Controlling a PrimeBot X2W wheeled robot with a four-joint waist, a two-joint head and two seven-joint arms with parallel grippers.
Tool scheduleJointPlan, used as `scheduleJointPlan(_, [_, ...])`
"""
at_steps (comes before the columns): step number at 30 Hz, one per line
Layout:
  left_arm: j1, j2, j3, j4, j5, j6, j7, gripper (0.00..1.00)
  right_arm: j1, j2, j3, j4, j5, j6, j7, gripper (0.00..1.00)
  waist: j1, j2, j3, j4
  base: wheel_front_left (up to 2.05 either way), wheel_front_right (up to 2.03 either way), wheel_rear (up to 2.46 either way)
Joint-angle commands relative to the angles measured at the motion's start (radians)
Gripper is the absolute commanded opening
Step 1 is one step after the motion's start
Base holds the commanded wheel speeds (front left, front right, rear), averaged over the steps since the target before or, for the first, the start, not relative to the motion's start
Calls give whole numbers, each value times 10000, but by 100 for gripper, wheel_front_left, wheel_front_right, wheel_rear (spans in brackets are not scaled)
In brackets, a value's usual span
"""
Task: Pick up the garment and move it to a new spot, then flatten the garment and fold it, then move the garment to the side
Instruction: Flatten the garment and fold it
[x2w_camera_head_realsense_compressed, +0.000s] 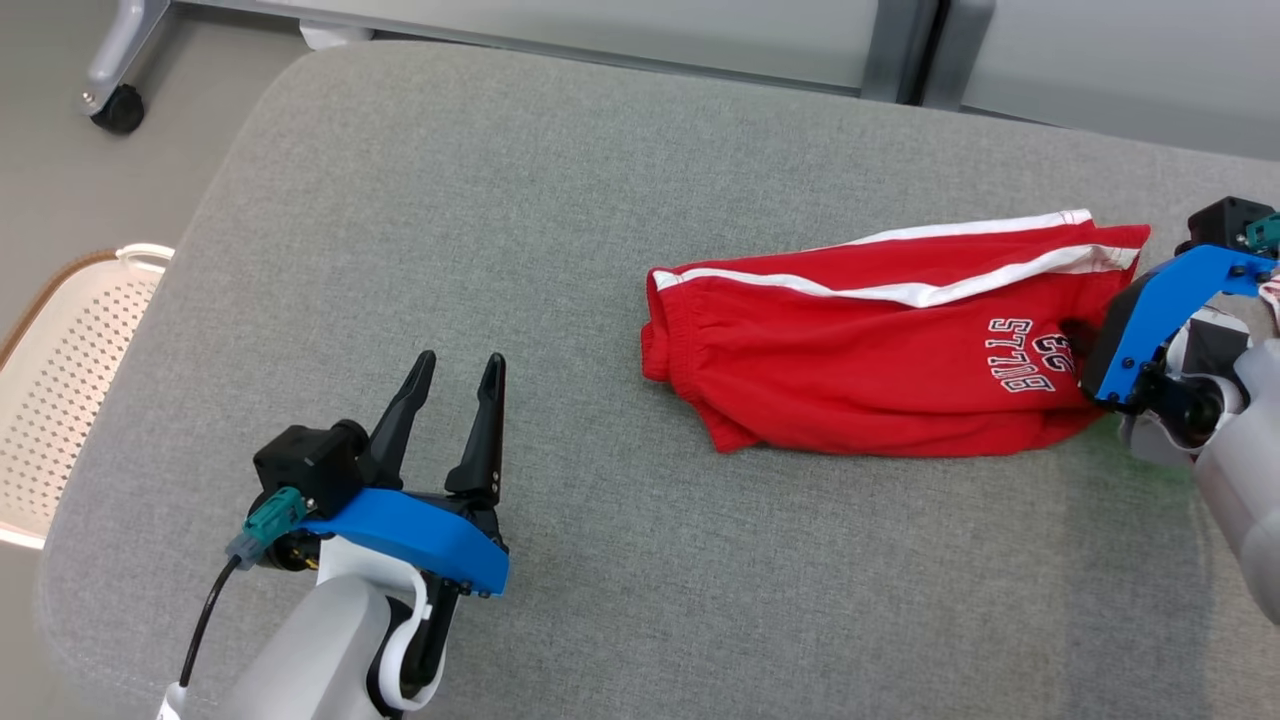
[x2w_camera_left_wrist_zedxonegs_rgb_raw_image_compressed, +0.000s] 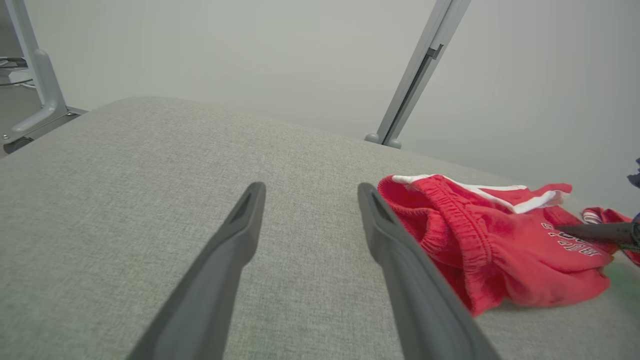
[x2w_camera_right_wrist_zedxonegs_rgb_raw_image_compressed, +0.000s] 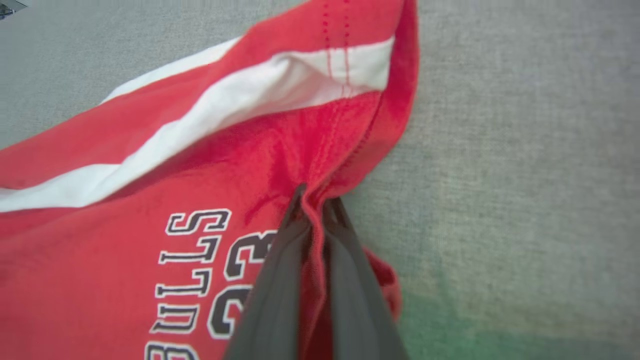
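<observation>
1. Right gripper (x2w_camera_right_wrist_zedxonegs_rgb_raw_image_compressed: 312, 200) is clenched on a pinched fold of the red fabric shorts (x2w_camera_head_realsense_compressed: 880, 340), which carry white side stripes and "BULLS 23" lettering; the cloth is squeezed between its two dark fingers at the leg-hem end, beside the lettering.
2. Shorts lie rumpled on the right half of the grey fabric-covered table top (x2w_camera_head_realsense_compressed: 480, 230); the elastic waistband points towards the middle.
3. Left gripper (x2w_camera_head_realsense_compressed: 460, 362) hovers over bare table top, well apart from the shorts; its fingers are spread, grasping nothing.
4. White perforated plastic basket (x2w_camera_head_realsense_compressed: 60, 400) sits beside the table top's left edge.
</observation>
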Motion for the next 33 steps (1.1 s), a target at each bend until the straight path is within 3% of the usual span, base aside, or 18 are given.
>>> scheduleJointPlan(1, [121,-68,51,87,100,-75,-45,100,79,101,2,-7,9,27,-273,0,-1,-1,-171,-92,0,0,0])
scheduleJointPlan(22, [1219,-165,974,-93,1104,305,-45,100,1410,-478,146,-1108,191,17,-2474,0,-1,-1,-1340,-1481,0,0,0])
scheduleJointPlan(33, [1449,-498,1104,232,1270,21,-45,100,674,770,995,-1680,-395,18,-2552,0,-1,-1,-1791,-882,0,0,0])
